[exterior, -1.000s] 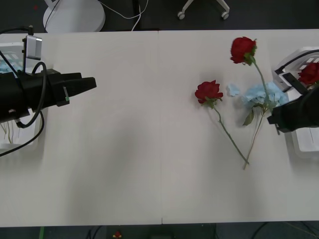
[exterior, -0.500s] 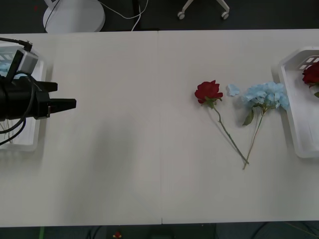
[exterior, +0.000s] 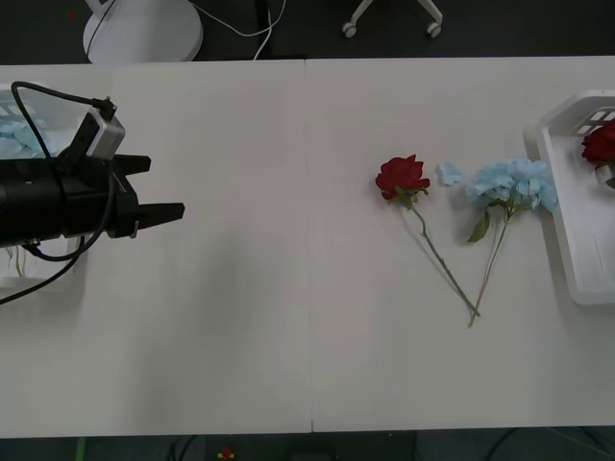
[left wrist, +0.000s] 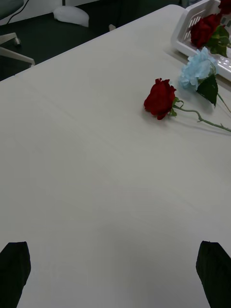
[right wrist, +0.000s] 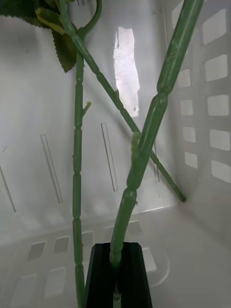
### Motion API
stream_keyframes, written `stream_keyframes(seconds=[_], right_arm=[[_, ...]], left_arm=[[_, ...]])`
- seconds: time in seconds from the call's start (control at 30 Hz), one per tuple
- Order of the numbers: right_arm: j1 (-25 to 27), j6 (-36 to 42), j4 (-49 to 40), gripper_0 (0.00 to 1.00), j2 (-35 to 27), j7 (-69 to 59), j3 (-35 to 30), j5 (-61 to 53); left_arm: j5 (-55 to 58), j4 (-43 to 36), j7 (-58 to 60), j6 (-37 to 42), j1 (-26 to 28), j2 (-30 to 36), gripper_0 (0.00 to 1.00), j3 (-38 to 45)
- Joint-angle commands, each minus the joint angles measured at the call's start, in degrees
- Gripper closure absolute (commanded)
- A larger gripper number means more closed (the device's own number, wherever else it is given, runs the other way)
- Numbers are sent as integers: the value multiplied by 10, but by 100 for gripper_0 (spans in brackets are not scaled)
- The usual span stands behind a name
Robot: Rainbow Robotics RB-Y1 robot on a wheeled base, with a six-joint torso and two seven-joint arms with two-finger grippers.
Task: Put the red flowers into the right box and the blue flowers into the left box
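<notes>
One of the red flowers (exterior: 402, 178) lies on the table right of centre, its stem running toward the front edge. Beside it, close to the right box (exterior: 562, 240), lies a cluster of the blue flowers (exterior: 514, 182). A red flower head (exterior: 601, 144) rests inside that box. Inside the box, my right gripper (right wrist: 115, 252) is shut on a green stem (right wrist: 144, 144). My left gripper (exterior: 159, 187) is open and empty over the table, just right of the left box (exterior: 43, 279), which holds blue flowers (exterior: 14, 134). From the left wrist, the rose (left wrist: 161, 98) and the blue cluster (left wrist: 197, 72) lie far ahead.
A loose blue petal piece (exterior: 449, 173) lies between the rose and the blue cluster. Two more green stems (right wrist: 77, 144) cross the right box's floor. Chair bases (exterior: 144, 29) stand on the dark floor beyond the table's far edge.
My left gripper drew back over the left box, then came out to the right over the table. The right arm has left the front view, and the rose at the back right is gone from the table.
</notes>
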Motion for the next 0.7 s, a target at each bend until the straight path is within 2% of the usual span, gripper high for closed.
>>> stream_keyframes(seconds=[0.03,0.07,0.17,0.23,0.27,0.33,0.4,0.5,0.7], right_arm=[[1,-30,17,82,17,4,22,13],[1,-32,17,80,18,4,22,14],[0,-36,17,60,22,3,22,17],[-2,-36,17,38,21,6,22,18],[-3,-36,17,32,22,7,22,18],[-8,-35,17,15,18,12,22,14],[-13,-32,10,6,16,15,21,9],[-25,-7,-3,0,13,14,10,3],[-72,84,-39,0,9,-33,-12,-43]], left_arm=[[17,-19,-5,-39,-2,22,0,-39],[18,-19,-5,-43,-2,22,0,-44],[23,-19,-5,-53,-3,22,0,-56],[24,-19,-5,-53,-4,22,0,-59],[26,-19,-5,-53,-4,22,0,-61],[34,-18,-5,-53,-7,22,0,-68],[39,-17,-3,-56,-8,22,0,-74],[44,-17,-1,-67,-8,22,0,-86],[45,-14,1,-73,-8,12,0,-94]])
